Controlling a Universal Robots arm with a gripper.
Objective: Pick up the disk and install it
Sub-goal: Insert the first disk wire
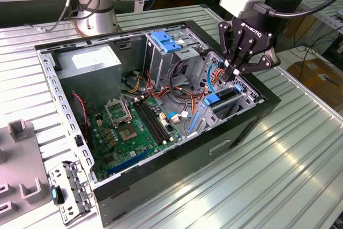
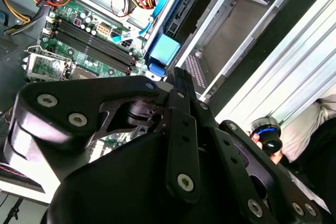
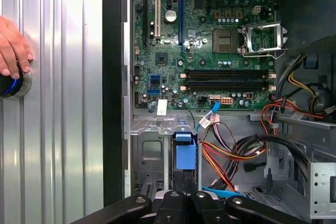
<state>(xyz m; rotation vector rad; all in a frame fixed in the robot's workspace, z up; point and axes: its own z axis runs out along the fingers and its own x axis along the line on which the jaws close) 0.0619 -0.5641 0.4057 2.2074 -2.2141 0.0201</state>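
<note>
The disk (image 1: 224, 99) stands on edge in the drive cage at the corner of the open computer case on the exterior view's right. Its blue plastic end (image 3: 185, 151) faces up, its dark side and blue rail (image 2: 181, 9) run along the cage, and its label is hidden. My gripper (image 1: 231, 71) hangs just above that blue end. Its black fingers (image 3: 181, 201) are pressed together, shut, with nothing between them.
The case (image 1: 177, 159) lies open on a ribbed metal table, showing a green motherboard (image 1: 131, 127), loose coloured cables (image 3: 236, 156), a grey power supply box (image 1: 88, 63) and a blue-handled cage (image 1: 165, 41). A person's hand (image 3: 11, 45) rests on a round knob. A metal bracket (image 1: 67, 189) lies nearby.
</note>
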